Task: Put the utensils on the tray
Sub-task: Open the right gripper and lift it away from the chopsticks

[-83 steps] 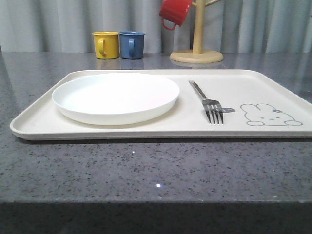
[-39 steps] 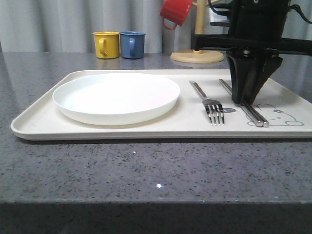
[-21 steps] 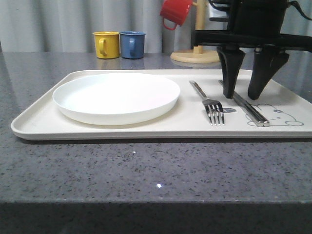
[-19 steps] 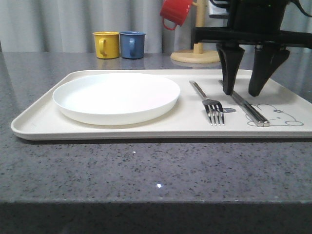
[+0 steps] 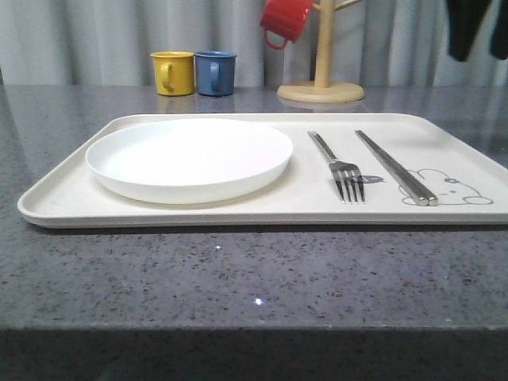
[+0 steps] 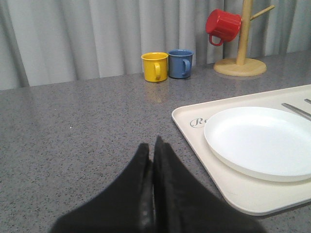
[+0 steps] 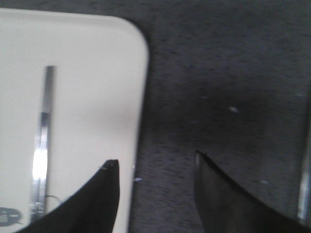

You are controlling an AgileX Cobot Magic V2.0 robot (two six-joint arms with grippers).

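Note:
The cream tray (image 5: 63, 198) lies across the grey table. On it rest a white plate (image 5: 189, 155) at the left, a silver fork (image 5: 340, 163) and a pair of silver chopsticks (image 5: 394, 167) beside the rabbit drawing. My right gripper (image 5: 482, 57) hangs open, high above the tray's far right corner. In the right wrist view it (image 7: 155, 160) straddles the tray's edge (image 7: 138, 97), empty, with the chopsticks (image 7: 43, 126) on the tray. My left gripper (image 6: 151, 145) is shut on nothing, over the table beside the tray (image 6: 194, 124) and plate (image 6: 262, 141).
A yellow mug (image 5: 172, 72) and a blue mug (image 5: 214, 72) stand behind the tray. A red mug (image 5: 284, 19) hangs on a wooden mug tree (image 5: 321, 89). A blurred silver strip (image 7: 304, 179) lies on the table beyond the tray edge; I cannot tell what it is.
The right gripper brought the chopsticks onto the tray beside the fork, opened and let them go, then rose up and to the right.

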